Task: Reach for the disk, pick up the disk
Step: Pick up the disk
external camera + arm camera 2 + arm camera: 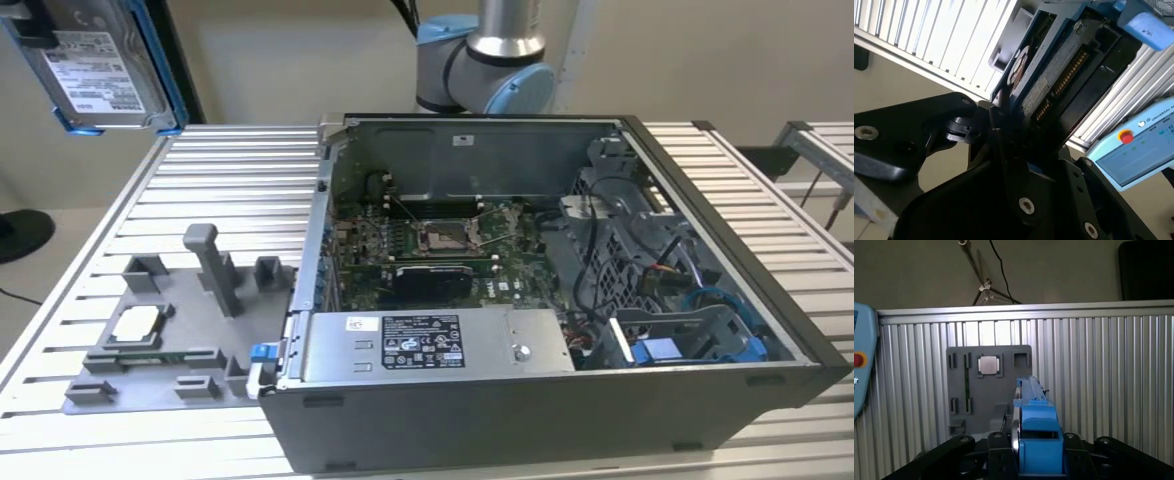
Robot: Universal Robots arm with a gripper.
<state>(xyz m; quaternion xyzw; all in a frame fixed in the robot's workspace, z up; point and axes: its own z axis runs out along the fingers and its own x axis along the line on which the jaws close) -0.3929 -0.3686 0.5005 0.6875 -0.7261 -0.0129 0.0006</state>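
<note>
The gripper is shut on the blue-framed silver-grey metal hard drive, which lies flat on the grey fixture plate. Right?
No. The gripper is shut on the blue-framed silver-grey metal hard drive, but it hangs in the air, off the grey fixture plate; the exterior view shows this.

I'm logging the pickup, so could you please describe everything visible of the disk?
The disk is a flat silver-grey metal drive with a white printed label, edged by a bright blue plastic carrier frame. It hangs roughly upright in the air at the exterior view's left, clear of the ribbed table, clamped between the black fingers of the gripper.
</note>
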